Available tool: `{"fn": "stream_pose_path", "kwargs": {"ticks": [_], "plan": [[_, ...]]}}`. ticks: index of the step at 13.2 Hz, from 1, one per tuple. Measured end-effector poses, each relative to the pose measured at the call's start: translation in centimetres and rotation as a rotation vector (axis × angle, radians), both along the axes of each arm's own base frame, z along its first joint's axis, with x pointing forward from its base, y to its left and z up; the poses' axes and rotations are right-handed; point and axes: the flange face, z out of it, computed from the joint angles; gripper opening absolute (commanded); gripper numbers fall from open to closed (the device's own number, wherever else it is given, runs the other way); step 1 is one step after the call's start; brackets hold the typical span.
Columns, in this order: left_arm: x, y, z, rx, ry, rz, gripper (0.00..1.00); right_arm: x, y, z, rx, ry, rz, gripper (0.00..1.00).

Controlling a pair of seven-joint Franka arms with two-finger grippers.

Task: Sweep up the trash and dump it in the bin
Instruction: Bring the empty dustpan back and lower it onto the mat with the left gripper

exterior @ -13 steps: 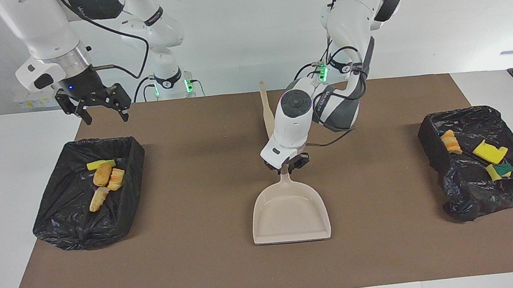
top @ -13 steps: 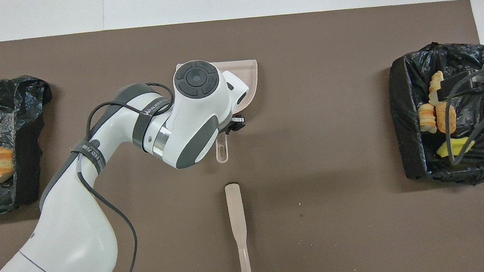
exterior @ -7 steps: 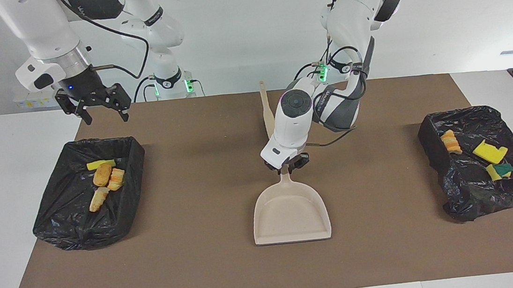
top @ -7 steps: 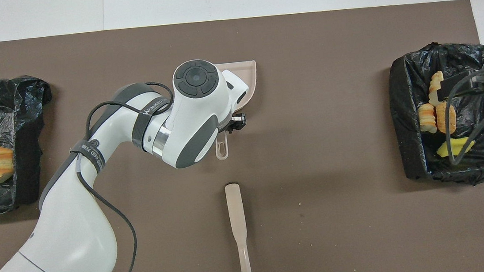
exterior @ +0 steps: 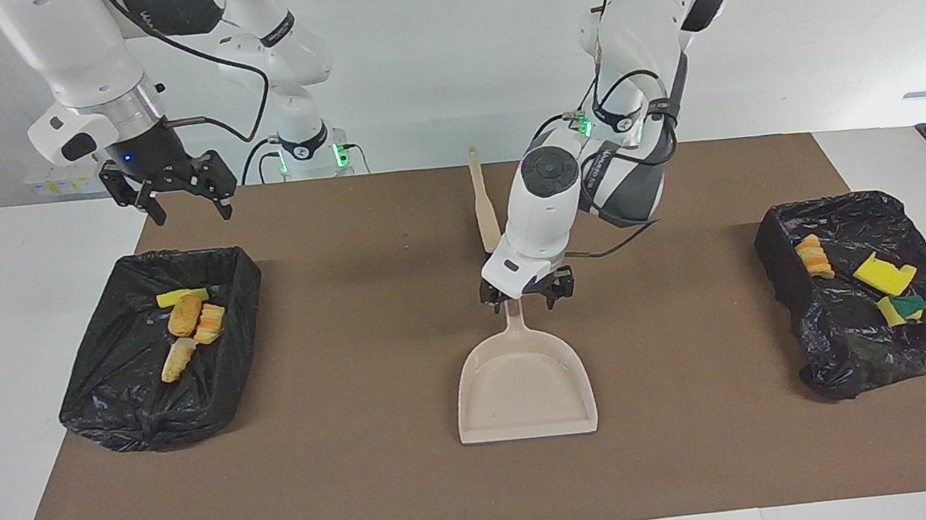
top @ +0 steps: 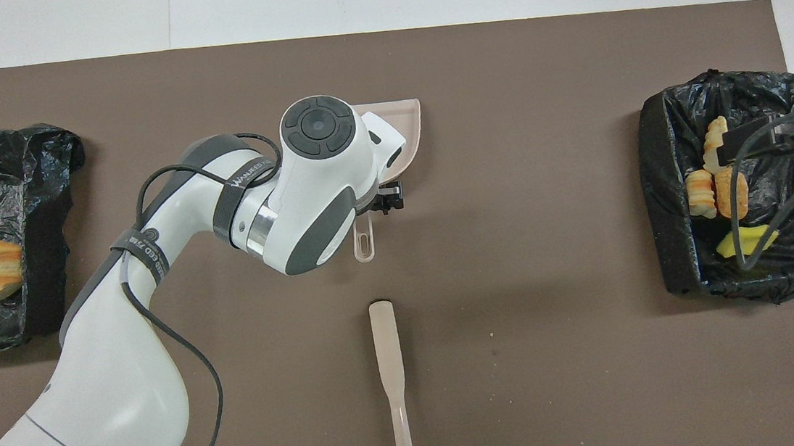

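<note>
The facing view shows the left claw [exterior: 528, 295] spread wide over the handle of the beige plastic dustpan [exterior: 524, 386], its fingers apart on either side of the handle and not pinching it. The overhead view hides most of this under the arm's white wrist, leaving only the pan's far corner [top: 409, 134] and the looped handle end in sight.

The right claw [exterior: 184, 204], also spread, hangs high above a crinkled black-bag-lined bin [exterior: 128, 394]. The trash [exterior: 188, 320] lies in that bin: tan bread-like lumps and a yellow sponge bit. More trash, yellow and green-backed sponge with an orange lump, sits in the second bin [exterior: 853, 341] at the left arm's end.

A slim beige brush [top: 391, 376] lies flat, nearer the robots than the dustpan; overhead shows its whole length.
</note>
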Motion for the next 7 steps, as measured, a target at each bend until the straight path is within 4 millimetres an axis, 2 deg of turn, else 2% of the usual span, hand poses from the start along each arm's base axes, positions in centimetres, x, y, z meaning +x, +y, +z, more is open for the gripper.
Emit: {"fn": "stream_pose_path", "kwargs": {"ticks": [4,7], "plan": [[-0.6,2.7,5.2,0.048,-0.019,-0.076,1.0,0.0,0.0,0.0,0.0,0.0,0.0,1.0],[-1.4,6.1,9.6,0.102,-0.008,-0.139,1.0,0.0,0.0,0.0,0.0,0.0,0.0,1.0]]}}
